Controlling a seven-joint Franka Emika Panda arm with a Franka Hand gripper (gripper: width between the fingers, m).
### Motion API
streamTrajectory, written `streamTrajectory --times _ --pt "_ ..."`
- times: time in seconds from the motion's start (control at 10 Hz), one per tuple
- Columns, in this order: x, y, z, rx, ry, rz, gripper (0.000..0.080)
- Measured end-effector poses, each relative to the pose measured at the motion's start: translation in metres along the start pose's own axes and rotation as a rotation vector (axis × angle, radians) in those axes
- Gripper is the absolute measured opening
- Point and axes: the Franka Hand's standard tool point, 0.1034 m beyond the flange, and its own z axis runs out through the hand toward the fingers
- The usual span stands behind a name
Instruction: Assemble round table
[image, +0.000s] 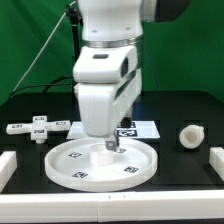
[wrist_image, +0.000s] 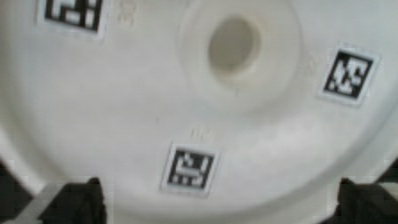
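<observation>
Open wide, the robot arm's two-finger gripper hangs just above the middle of the large rimmed round white plastic disc and has hold of nothing. In the wrist view its two dark fingertips show at the frame's edge, far apart, with only the disc's surface between them.

That disc lies flat on the black table, towards the front of the exterior view. Its round central hole and three small black-and-white square tags show clearly in the wrist view, where the disc fills almost the whole picture.

A flat white cross-shaped plastic piece, also tagged, lies on the table to the exterior view's left of the disc, apart from it. A short white cylindrical plastic post lies on its side to the exterior view's right, also apart from the disc. Behind the disc, partly hidden by the arm, lies the marker board. White straight rails edge the table at both sides.
</observation>
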Motion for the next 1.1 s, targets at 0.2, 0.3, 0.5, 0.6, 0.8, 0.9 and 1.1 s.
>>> streamTrajectory --times 0.2,0.3,0.5,0.6,0.8,0.9,1.1 --pt "0.001 0.001 -0.001 -0.002 -0.003 0.0 0.065" --pt "-0.001 0.001 0.001 -0.002 -0.003 -0.004 0.065" --pt "-0.02 0.001 0.011 -0.044 0.016 -0.069 0.065" --pt "-0.028 0.0 0.016 -0.058 0.017 -0.084 0.065" --pt "-0.031 -0.005 0.026 -0.041 0.015 -0.076 0.065" --pt "-0.031 -0.006 0.03 -0.035 0.014 -0.073 0.065" --pt "-0.027 -0.009 0.035 -0.024 0.015 -0.067 0.065"
